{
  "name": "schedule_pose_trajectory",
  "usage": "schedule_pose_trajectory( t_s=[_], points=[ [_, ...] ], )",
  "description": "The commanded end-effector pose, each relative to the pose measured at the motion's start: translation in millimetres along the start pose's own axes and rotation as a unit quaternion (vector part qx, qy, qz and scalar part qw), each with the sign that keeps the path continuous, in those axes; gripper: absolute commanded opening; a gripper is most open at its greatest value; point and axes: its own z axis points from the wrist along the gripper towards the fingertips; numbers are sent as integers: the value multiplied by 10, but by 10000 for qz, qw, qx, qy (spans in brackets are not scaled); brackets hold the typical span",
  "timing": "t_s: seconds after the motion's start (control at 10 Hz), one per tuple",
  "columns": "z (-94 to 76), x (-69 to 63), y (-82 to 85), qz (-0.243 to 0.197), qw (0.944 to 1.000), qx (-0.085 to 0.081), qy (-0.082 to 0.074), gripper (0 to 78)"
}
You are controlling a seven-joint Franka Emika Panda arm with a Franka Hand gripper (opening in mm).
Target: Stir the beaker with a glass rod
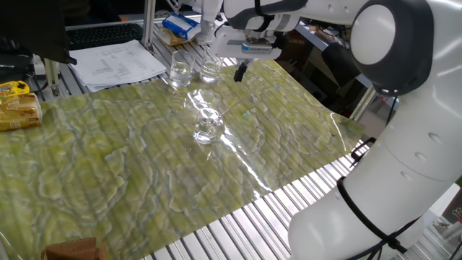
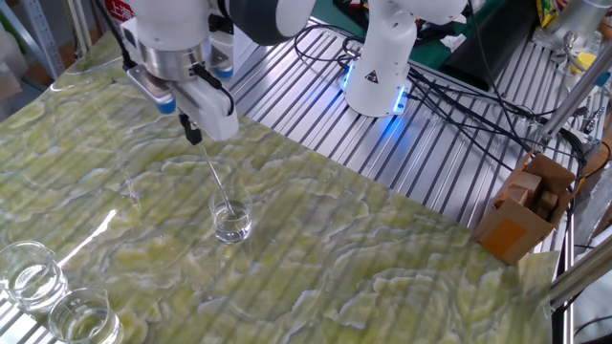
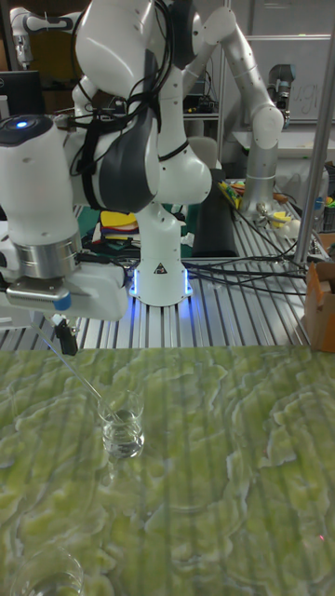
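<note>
A wrinkled green-and-yellow patterned plastic sheet [image 1: 130, 159] covers the ribbed metal bench [image 1: 238, 231]. Two clear glass beakers [image 1: 180, 70] [image 1: 211, 69] stand side by side near its far edge. Left of them lie white printed papers [image 1: 119, 61]. A yellow packet [image 1: 18, 108] sits at the left, and a brown cardboard box [image 2: 526, 205] stands off the sheet.

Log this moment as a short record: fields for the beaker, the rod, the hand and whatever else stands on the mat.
beaker: small clear glass beaker, upright on the green mat, a little clear liquid inside
glass rod: glass rod, lower end in the beaker, leaning on its rim
hand: hand above and to one side of the beaker, clear of the rod's upper end; fingers too small to judge
other glassware: two larger beakers side by side near the mat's edge
</note>
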Motion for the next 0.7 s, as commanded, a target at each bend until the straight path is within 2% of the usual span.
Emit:
schedule_pose_trajectory(
  t_s=[0.1, 0.7],
  points=[
    [34, -48, -132, -341, 9994, 10, -32, 0],
    [65, 10, -239, -435, 9990, 1, -61, 0]
  ],
)
